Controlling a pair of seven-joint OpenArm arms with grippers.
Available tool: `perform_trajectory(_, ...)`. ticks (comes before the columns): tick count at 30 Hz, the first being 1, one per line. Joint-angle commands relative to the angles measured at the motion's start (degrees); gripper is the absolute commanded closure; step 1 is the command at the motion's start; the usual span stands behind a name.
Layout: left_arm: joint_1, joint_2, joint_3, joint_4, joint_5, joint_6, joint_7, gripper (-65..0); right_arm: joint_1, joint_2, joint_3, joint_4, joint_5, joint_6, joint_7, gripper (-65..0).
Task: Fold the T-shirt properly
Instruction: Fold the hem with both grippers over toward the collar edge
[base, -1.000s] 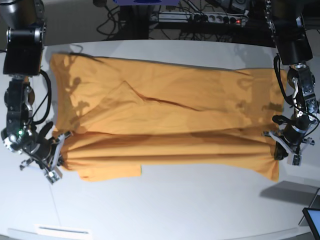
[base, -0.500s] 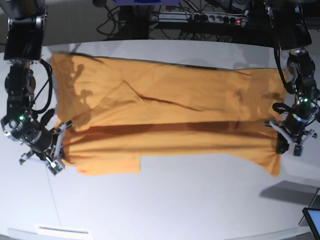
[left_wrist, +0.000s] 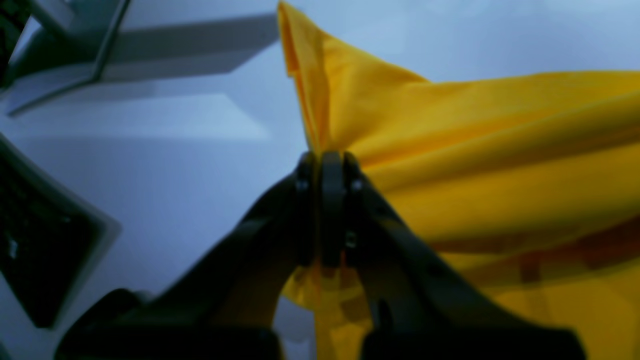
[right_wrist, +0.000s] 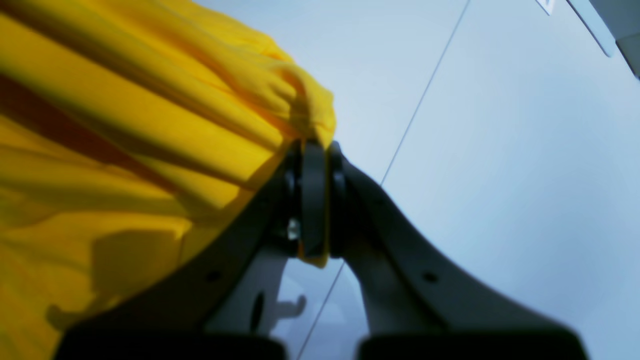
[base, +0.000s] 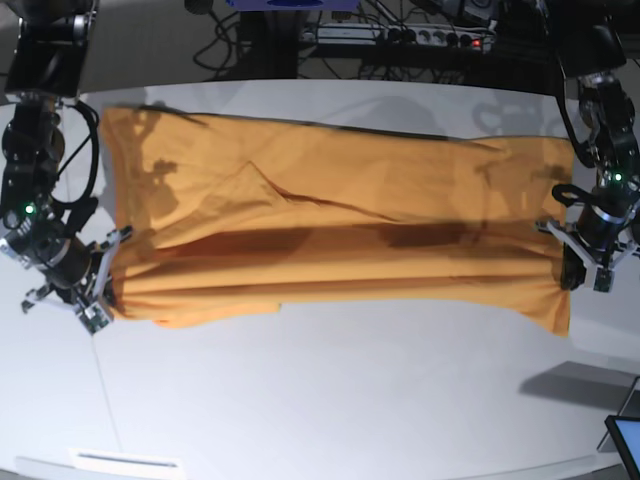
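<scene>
Left gripper: jaws pressed together on a bunched corner of the T-shirt; cloth spills out above and below the tips. In the base view it sits at the right end of the garment, at its near edge.
Right gripper: likewise clamped tight on a gathered wad of the shirt's edge, with folds fanning away from the tips. In the base view it is at the left end, near edge.
Cloth between the two: the near edge hangs raised between both grips, with a dark shadow band under it.
T-shirt: stretched left to right across the white table; its far part lies flat, creased around the middle.
Step in hand: judged to be the lengthwise fold, with the near edge being carried toward the far edge.
Next move calls for: both arms travelling far-ward together at equal height and tension, then lowering the held edge onto the far edge before letting go; uneven travel would skew the fold.
</scene>
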Motion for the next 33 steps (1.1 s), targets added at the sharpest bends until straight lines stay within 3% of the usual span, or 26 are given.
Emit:
perform_trajectory(1,-0.3,-1.4,-0.7,2.0,0.0,0.7,-1.2,0.0,0.8,0.8,0.6,1.1,-0.5,-0.7,0.6,0.0)
perform_trajectory(11,4.2,-1.3,-0.8,5.1,0.0,0.8,-1.2,0.0,-4.8,0.0,5.4,4.6,-0.5,-0.5,0.6,0.0)
perform_trajectory(29,12.0,-1.2,-0.8,9.3,0.0,0.8,-1.2,0.0,-11.3,-0.2,5.8,4.6,-0.5,-0.7,1.0,0.0)
perform_trajectory(33,13.7,-1.2,-0.8,9.2,0.0,0.8,-1.2,0.0,-12.0,-1.7,6.7,4.6,-0.5,-0.7,0.5,0.0)
